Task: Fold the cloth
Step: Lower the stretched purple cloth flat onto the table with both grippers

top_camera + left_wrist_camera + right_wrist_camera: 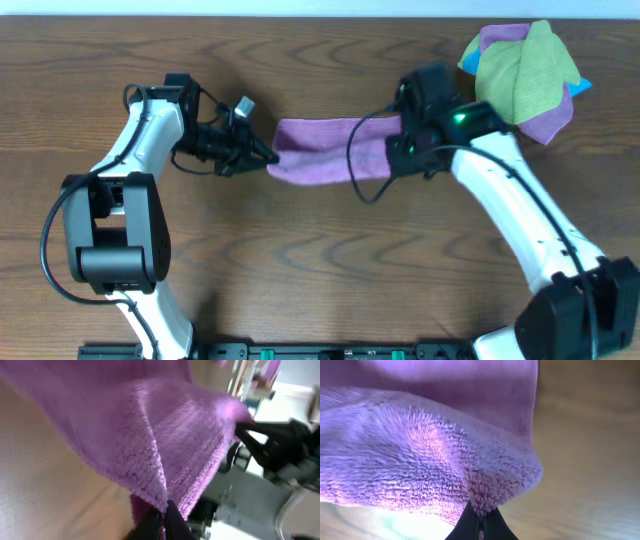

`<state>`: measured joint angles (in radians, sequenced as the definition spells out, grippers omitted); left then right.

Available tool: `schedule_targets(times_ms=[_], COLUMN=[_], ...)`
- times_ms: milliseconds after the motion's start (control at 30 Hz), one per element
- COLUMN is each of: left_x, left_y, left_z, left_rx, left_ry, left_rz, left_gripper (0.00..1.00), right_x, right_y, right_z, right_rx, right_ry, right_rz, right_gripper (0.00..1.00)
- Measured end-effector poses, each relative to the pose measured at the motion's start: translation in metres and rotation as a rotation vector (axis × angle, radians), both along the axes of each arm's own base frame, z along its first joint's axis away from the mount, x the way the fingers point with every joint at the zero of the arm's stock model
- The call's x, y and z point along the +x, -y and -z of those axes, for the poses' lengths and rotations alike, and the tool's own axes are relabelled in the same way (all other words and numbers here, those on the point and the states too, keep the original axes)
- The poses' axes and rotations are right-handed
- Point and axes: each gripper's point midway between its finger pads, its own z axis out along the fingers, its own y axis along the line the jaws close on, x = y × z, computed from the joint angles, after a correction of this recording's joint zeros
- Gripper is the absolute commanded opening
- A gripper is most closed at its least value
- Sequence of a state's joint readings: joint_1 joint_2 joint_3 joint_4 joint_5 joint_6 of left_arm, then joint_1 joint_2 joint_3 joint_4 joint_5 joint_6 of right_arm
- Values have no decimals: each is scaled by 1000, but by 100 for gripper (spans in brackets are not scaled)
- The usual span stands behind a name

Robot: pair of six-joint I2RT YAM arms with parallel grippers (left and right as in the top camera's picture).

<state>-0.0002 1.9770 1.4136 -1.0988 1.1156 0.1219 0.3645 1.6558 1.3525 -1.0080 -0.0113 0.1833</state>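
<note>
Between the two pincers in the overhead view spans the one lilac cloth (318, 150), the left pincer (263, 158) at one end and the right pincer (397, 150) at the other, probably held taut for doubling over; a three-coloured pile of other cloths (525, 70) lies beyond the right pincer. In the left wrist view, that pincer's fingertips (172, 520) are clenched on the cloth's edge just above them. In the right wrist view, the other pincer likewise grasps a bunched corner.

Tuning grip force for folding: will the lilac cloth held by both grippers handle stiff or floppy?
Probably floppy: the cloth drapes and creases between the left gripper and right gripper. Likely light, since small pinches hold it. Fuzzy pile probably resists slipping.
</note>
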Motion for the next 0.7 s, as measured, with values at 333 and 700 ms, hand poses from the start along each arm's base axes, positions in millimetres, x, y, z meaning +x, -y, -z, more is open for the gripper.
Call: schedule_targets(times_ms=[333,700], left_x=[-44,-112], left_y=[-4,-4], left_z=[20,57], left_rx=[13,-20], left_ry=[1,-158], left_rz=[135,176], left_gripper=[6,6], right_x=[-56,-116], right_y=[16,22], right_z=[54,72], right_rx=[-27,-6], right_ry=[-132,-186], right_rz=[52,90], right_gripper=[1,1])
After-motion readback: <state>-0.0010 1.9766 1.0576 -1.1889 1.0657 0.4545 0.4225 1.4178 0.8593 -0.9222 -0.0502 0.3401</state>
